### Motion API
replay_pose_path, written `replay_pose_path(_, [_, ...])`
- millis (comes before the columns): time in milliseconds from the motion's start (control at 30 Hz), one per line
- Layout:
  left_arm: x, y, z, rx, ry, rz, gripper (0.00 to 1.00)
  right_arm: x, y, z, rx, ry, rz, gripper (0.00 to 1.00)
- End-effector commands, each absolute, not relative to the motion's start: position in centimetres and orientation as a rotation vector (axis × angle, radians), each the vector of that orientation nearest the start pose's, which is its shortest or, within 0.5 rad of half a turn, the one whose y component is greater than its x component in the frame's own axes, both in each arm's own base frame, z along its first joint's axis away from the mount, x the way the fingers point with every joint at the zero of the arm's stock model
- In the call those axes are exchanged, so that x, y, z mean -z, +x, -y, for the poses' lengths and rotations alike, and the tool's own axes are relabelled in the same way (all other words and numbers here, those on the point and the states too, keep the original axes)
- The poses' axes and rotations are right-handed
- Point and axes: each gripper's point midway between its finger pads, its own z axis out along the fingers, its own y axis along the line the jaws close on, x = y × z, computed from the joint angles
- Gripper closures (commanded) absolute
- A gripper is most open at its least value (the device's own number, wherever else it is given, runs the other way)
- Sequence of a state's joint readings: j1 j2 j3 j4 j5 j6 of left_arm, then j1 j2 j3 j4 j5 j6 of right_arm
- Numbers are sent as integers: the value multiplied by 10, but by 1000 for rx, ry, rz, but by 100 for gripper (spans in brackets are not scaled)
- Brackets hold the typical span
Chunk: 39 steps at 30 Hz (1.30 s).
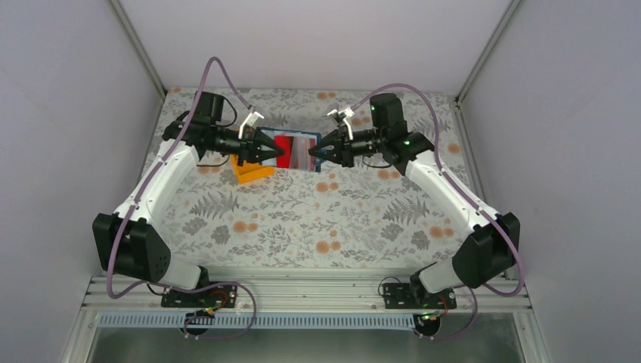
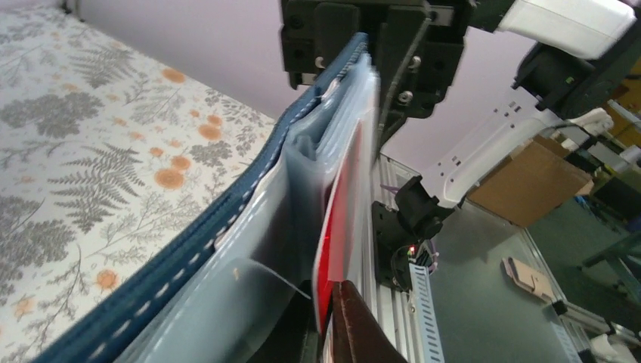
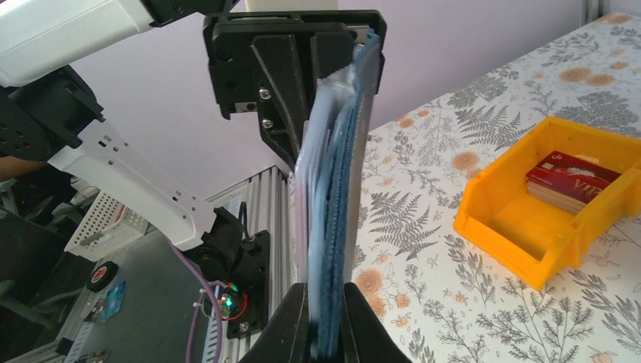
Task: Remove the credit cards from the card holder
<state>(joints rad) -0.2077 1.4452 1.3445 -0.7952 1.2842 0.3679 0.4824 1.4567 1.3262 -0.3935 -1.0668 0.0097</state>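
**Both grippers held the open blue wallet (image 1: 304,151) up over the table (image 1: 302,219).**
The right gripper (image 1: 320,156) was clamped shut on the wallet's right edge. The left gripper (image 1: 280,153) was closed narrowly at the opposite end, pinching the red card (image 1: 284,145) in its clear pocket; whether it held the card alone could not be told. The wallet hung stretched between them, clear of the table. An orange tray (image 3: 521,249) sat on the table below the left gripper, with a small stack of red cards (image 3: 571,180) lying inside it.
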Motion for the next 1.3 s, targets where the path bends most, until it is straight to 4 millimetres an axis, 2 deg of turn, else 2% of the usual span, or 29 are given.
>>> replay_pose_path(0, [-330, 265, 229, 1456, 1126, -1680, 97, -352, 250, -305, -1396, -1163, -1653, 96])
replay_pose_path(100, [-335, 261, 227, 1430, 1149, -1662, 98, -353, 251, -303, -1374, -1160, -1652, 96])
replay_pose_path(167, [-334, 264, 225, 1387, 1148, -1677, 98, -349, 259, -299, -1339, -1131, -1676, 96])
replay_pose_path(267, [-321, 284, 216, 1257, 1089, -1783, 98, -341, 280, -286, -1291, -1025, -1757, 96])
replay_pose_path(400, [-310, 307, 196, 1068, 1018, -1884, 98, -326, 308, -253, -1287, -852, -1854, 96])
replay_pose_path(567, [-297, 329, 180, 887, 935, -1981, 98, -307, 325, -227, -1326, -727, -1932, 96])
replay_pose_path(700, [-286, 352, 163, 689, 867, -2057, 98, -297, 329, -218, -1334, -679, -1957, 96])
replay_pose_path(867, [-269, 392, 130, 131, 804, -2177, 98, -295, 333, -212, -1323, -657, -1968, 96])
replay_pose_path(967, [-248, 401, 131, -181, 890, -2219, 98, -299, 331, -211, -1330, -665, -1956, 96])
replay_pose_path(1033, [-240, 409, 120, -377, 898, -2213, 98, -301, 328, -211, -1346, -672, -1947, 96])
replay_pose_path(1133, [-226, 419, 96, -598, 849, -2239, 98, -304, 326, -211, -1358, -683, -1946, 96])
replay_pose_path(1267, [-194, 419, 86, -753, 889, -2268, 98, -304, 325, -211, -1357, -689, -1941, 96])
